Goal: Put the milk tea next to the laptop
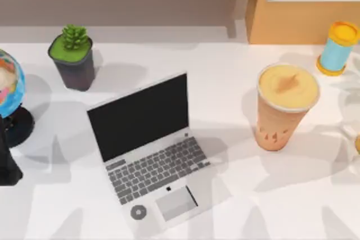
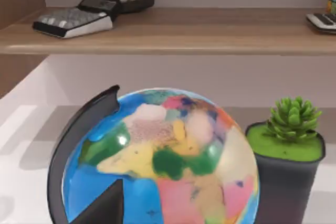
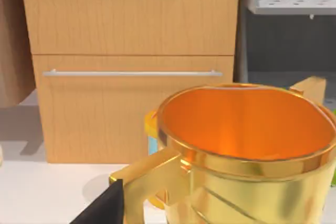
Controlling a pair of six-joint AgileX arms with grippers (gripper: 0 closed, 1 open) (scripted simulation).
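Note:
The milk tea (image 1: 286, 108), a large tapered clear cup of peach-orange drink with a wide yellow-orange top, stands upright on the right half of the white table. The laptop (image 1: 151, 153) lies open at the middle, slim and silver, with a black screen, grey keyboard and a round grey sticker at its front corner. A clear gap of table separates cup and laptop. My left gripper (image 1: 7, 164) is a dark shape at the table's left edge beside the globe, far from the cup. A dark part of my right gripper (image 3: 102, 209) sits low in the right wrist view, in front of a gold mug.
A globe (image 1: 8, 91) and a potted succulent (image 1: 73, 57) stand at the back left. A small blue cylinder with yellow ends (image 1: 338, 48) stands at the back right by a wooden cabinet (image 1: 304, 7). A gold mug (image 3: 247, 156) is close to my right gripper.

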